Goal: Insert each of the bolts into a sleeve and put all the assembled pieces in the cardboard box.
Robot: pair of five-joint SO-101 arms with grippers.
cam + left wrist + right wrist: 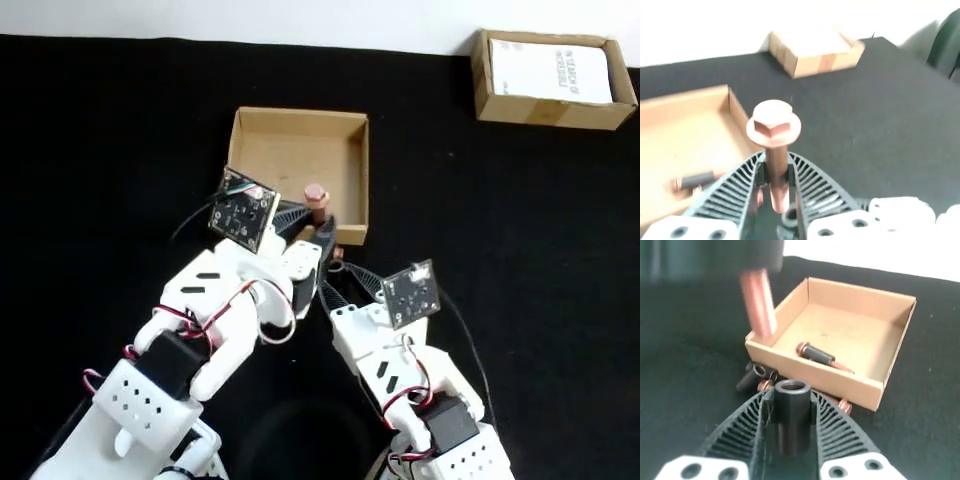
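Now left tool point(776, 165) clamps a bolt point(773, 125) upright, right tool point(790, 400) clamps a sleeve point(791, 420)

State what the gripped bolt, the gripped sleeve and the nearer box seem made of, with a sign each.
The bolt looks like copper-coloured metal: smooth pinkish sheen, hex head. The sleeve is matte black, plastic or blackened metal; unclear which. The box is brown cardboard: thin dull walls.

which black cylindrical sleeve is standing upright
The black sleeve in the right gripper, bore up; the others lie on their sides, two outside the cardboard box, one inside it on a copper bolt.
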